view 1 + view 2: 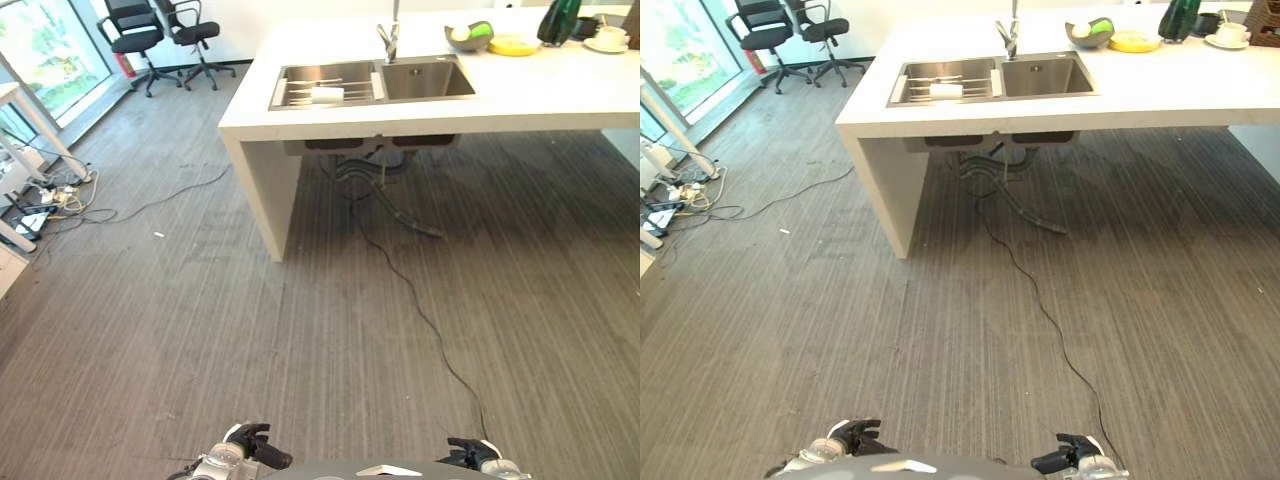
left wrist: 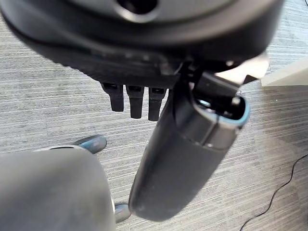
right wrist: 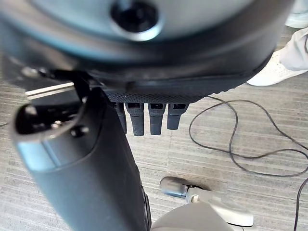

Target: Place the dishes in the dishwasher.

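Observation:
A white counter point(image 1: 520, 95) stands well ahead of me, with a double steel sink point(image 1: 375, 80) set into it. A white dish point(image 1: 327, 94) lies on the rack in the sink's left basin. To the right of the tap are a grey bowl point(image 1: 468, 37) holding green and pale items, a yellow plate point(image 1: 514, 45), a dark green bottle point(image 1: 558, 20) and a white cup on a saucer point(image 1: 606, 38). My left hand point(image 1: 250, 445) and right hand point(image 1: 470, 452) hang low at my sides, far from the counter. Both have straight fingers point(image 2: 134, 98) point(image 3: 149, 118) and hold nothing.
Grey carpet stretches between me and the counter. Two black office chairs point(image 1: 160, 35) stand at the far left by a window. Power strips and tangled cords point(image 1: 45, 200) lie at the left edge. Drain pipes point(image 1: 385, 185) hang under the sink. A person's white shoe point(image 3: 274, 72) is nearby.

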